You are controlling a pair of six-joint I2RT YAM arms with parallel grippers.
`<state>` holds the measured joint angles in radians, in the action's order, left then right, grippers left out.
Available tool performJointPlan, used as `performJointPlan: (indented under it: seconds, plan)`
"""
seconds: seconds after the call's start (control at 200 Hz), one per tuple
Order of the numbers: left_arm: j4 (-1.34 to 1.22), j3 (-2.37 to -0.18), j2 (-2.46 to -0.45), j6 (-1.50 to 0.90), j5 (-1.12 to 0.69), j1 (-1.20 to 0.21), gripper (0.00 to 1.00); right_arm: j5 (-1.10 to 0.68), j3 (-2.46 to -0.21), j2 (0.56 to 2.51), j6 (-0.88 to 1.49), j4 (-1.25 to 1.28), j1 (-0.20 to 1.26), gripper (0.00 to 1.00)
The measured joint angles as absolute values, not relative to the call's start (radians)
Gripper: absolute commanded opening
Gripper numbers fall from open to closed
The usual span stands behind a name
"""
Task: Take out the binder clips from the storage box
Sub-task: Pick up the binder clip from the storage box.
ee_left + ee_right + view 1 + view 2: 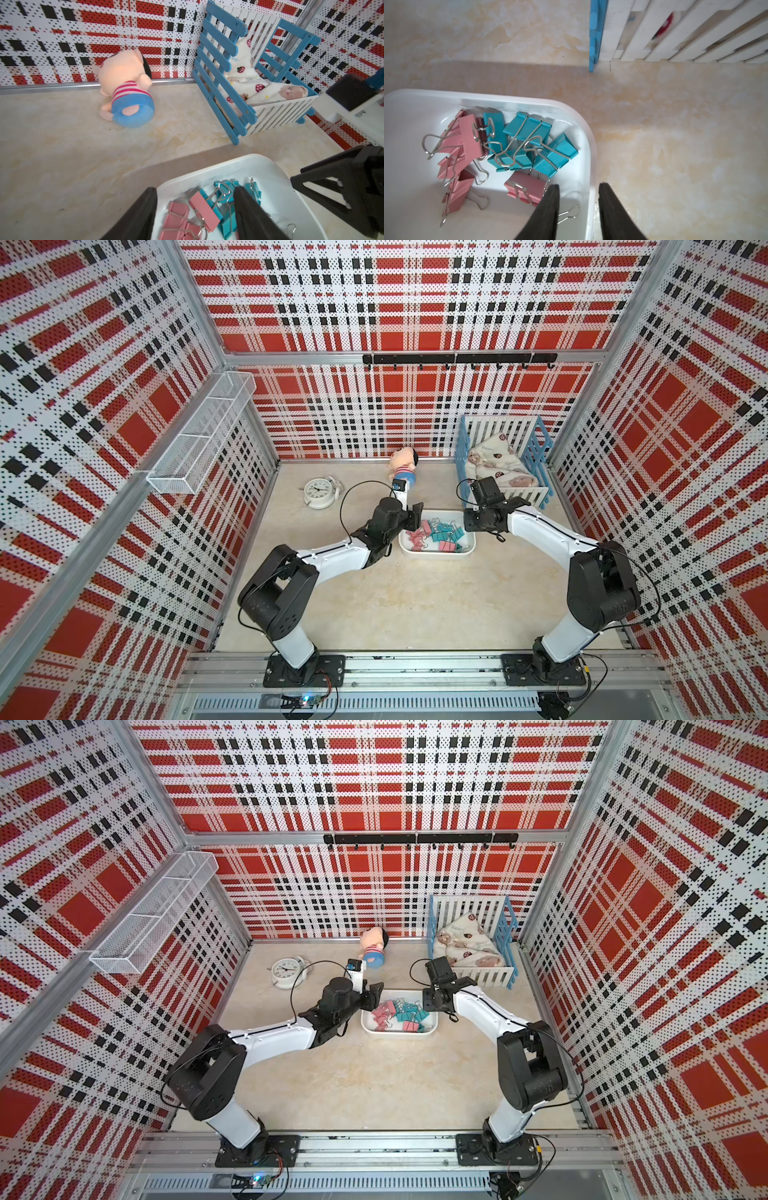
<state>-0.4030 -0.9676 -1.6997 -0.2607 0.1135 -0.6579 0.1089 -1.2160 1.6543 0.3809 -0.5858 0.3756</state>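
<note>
The white storage box (432, 558) (395, 1033) sits mid-table. Pink and teal binder clips (436, 533) (527, 128) lie piled inside it. My left gripper (415, 515) (194, 189) is at the box's far left corner and stands open. One of its fingers (145, 207) is outside the rim. The other is well above the teal clips, and pink clips (204, 205) show between them. My right gripper (468, 526) (578, 185) straddles the box's right wall (591, 166). One finger is inside, one outside, and the jaws are still part open.
A plush pig doll (403, 466) lies at the back. A white alarm clock (319, 492) is back left. A blue-and-white crib (503, 464) with a blanket stands back right, close behind my right wrist. A wire basket (203, 435) hangs on the left wall.
</note>
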Motion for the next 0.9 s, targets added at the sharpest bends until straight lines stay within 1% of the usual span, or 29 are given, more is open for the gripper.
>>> performJointPlan:
  seconds: [0.115, 0.266, 0.566, 0.656, 0.897]
  plan:
    - [-0.368, -1.035, -1.759, -0.261, 0.082, -0.664, 0.66, 0.112, -1.216, 1.649, 0.378, -0.585, 0.37, 0.41]
    - [-0.292, -1.115, -1.818, -0.257, 0.07, -0.669, 0.66, 0.107, -1.216, 1.664, 0.377, -0.58, 0.37, 0.39]
    - [-0.214, -1.14, -1.855, -0.253, 0.059, -0.686, 0.65, 0.106, -1.21, 1.711, 0.373, -0.577, 0.369, 0.37]
    - [-0.189, -1.162, -1.876, -0.254, 0.056, -0.69, 0.61, 0.102, -1.2, 1.711, 0.372, -0.569, 0.369, 0.38]
    - [-0.137, -1.184, -1.914, -0.262, 0.065, -0.697, 0.56, 0.075, -1.18, 1.73, 0.372, -0.55, 0.37, 0.39]
